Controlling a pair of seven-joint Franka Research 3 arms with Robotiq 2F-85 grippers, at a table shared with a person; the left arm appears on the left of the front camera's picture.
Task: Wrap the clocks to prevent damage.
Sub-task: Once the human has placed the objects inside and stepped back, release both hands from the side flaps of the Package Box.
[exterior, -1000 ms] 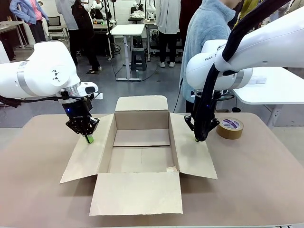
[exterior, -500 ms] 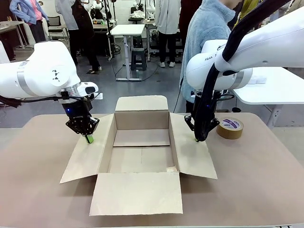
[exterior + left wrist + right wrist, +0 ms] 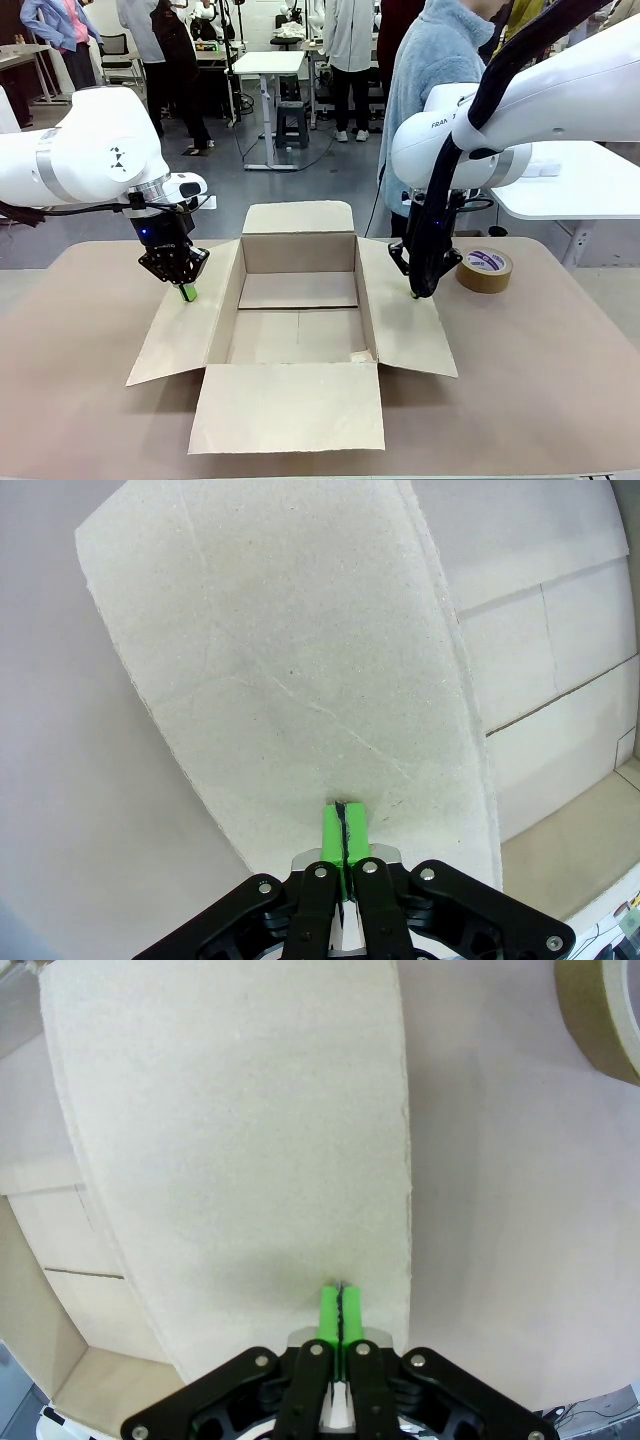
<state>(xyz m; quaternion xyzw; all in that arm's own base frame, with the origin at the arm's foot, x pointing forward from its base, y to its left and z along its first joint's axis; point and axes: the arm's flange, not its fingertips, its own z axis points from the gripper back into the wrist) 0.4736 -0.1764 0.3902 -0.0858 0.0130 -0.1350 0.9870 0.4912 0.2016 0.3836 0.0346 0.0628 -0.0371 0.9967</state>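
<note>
From my station, the brown table [image 3: 560, 380] takes up the lower half of the front view. At its middle sits an open cardboard box [image 3: 298, 253] with all four flaps spread outward. The front flap [image 3: 290, 405] lies toward the bottom of the frame and the rear flap [image 3: 298, 217] stands up behind.

My left arm [image 3: 90, 150] comes in from the left edge and my right arm [image 3: 560, 90] from the upper right. Both angle down toward the box. A person in a pale blue fleece [image 3: 430, 80] stands at the far side, above and right of centre.

The left flap [image 3: 185, 330] slopes out to the lower left, the right flap [image 3: 405, 320] to the lower right. A brown tape roll [image 3: 484, 269] lies flat on the table just right of the right arm's wrist.

The left gripper [image 3: 188, 293] is clenched, green pads together with nothing between them. Its tip is down on the upper part of the left flap. The right gripper [image 3: 414, 294] is likewise clenched on nothing, tip at the upper part of the right flap.

In the left wrist view, the left gripper's pads [image 3: 343, 825] meet against pale cardboard [image 3: 300, 660]. In the right wrist view, the right gripper's pads [image 3: 341, 1310] do the same, with the tape at upper right.

Where the clocks are, I cannot tell.
</note>
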